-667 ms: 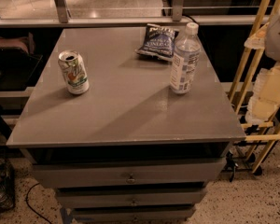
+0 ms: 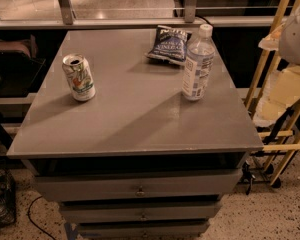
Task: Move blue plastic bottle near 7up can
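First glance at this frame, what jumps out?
The blue plastic bottle stands upright on the right side of the grey table, with a dark blue chip bag lying just behind it to the left. The 7up can stands alone on the left side, well apart from the bottle. The gripper is partly in view at the right edge.

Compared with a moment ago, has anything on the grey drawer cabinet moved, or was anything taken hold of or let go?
Nothing visibly changed. The blue plastic bottle stands upright on the right of the cabinet top as before. The 7up can is upright on the left, and the dark blue chip bag lies at the back, just left of the bottle. The gripper is partly in view at the right edge; nothing was taken hold of.
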Controlling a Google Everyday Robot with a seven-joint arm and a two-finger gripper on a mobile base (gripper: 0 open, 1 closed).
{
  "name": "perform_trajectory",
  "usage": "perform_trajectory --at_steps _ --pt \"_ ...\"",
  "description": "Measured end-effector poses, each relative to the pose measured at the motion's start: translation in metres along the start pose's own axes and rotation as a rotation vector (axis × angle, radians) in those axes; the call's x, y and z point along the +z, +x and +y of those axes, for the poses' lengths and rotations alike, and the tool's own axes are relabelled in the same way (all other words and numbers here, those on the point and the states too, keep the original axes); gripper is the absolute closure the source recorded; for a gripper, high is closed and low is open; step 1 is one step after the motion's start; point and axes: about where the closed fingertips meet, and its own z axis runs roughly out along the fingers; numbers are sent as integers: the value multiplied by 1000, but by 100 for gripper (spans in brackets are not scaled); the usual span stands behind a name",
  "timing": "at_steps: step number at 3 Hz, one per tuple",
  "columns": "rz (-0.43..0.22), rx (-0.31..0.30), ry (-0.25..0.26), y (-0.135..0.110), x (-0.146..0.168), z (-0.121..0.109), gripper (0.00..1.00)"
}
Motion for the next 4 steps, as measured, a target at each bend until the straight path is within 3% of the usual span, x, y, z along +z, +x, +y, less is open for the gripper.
perform_trajectory --at_steps 1,2,3,4 --pt "-100 69 25 -13 24 -26 0" --pt "-170 175 66 -18 55 -52 0" --pt "-195 249 95 -12 69 -64 0" --pt "-271 333 111 -6 83 -82 0"
